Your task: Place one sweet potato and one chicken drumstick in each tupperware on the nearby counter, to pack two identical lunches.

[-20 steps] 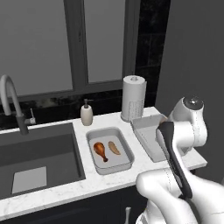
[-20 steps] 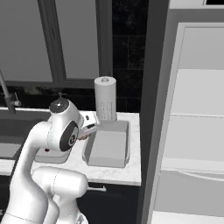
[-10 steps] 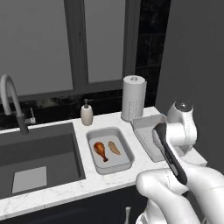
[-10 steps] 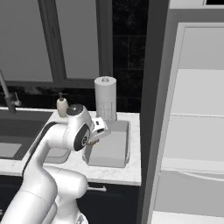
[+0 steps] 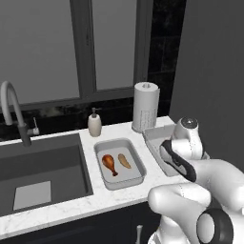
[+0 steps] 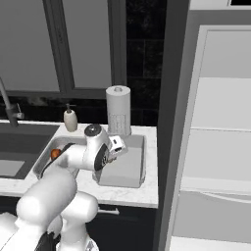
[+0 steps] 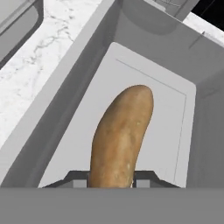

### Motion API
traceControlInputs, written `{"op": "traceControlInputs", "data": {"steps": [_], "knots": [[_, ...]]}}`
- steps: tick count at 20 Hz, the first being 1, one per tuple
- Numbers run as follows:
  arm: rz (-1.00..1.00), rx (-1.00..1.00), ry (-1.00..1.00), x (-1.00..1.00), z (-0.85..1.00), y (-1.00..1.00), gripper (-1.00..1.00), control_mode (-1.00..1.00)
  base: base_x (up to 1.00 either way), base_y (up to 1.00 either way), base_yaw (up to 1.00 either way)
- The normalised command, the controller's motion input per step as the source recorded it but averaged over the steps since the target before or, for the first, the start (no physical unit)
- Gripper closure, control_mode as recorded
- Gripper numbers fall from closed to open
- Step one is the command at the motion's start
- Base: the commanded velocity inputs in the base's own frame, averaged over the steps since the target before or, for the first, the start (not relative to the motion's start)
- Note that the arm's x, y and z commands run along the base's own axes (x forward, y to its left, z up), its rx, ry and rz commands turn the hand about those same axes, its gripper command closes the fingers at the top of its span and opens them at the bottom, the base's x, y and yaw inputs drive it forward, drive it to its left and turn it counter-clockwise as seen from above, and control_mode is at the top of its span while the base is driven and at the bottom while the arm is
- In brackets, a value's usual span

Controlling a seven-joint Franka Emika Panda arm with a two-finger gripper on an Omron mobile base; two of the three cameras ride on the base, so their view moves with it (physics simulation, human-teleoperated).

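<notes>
Pincer (image 7: 111, 181): I see it pinching the long brown sweet potato (image 7: 120, 135).
Below: shallow light-grey rectangular tupperware tray (image 7: 175, 109).
Writing: none I can read.

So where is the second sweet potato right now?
In the hand view the sweet potato sits between the gripper fingertips, over the tupperware nearest the paper towel roll.

Two cameras stand behind the arm, one left, one right, both looking forward and down; they share the counter (image 5: 95, 202), both tupperware trays (image 5: 119, 163) and the paper towel roll (image 6: 118, 110). The third rides the hand, close above a tray floor, looking past the fingertips (image 7: 76, 180).
</notes>
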Motion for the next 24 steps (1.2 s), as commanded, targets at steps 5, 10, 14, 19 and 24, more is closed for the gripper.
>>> {"op": "traceControlInputs", "data": {"steps": [5, 10, 14, 19, 24], "knots": [[0.0, 0.0, 0.15, 0.41, -0.11, -0.07, 1.0, -1.0, 0.0, 0.0, 0.0], [0.01, 0.0, 0.14, 0.3, -0.35, -0.01, 1.0, -1.0, 0.0, 0.0, 0.0], [0.03, 0.0, 0.08, 0.17, -0.53, -0.04, -1.0, -1.0, 0.0, 0.0, 0.0], [0.04, 0.0, 0.0, 0.06, -0.35, -0.09, -1.0, -1.0, 0.0, 0.0, 0.0], [0.0, 0.0, -0.08, -0.49, 0.2, 0.0, -1.0, -1.0, 0.0, 0.0, 0.0]]}}
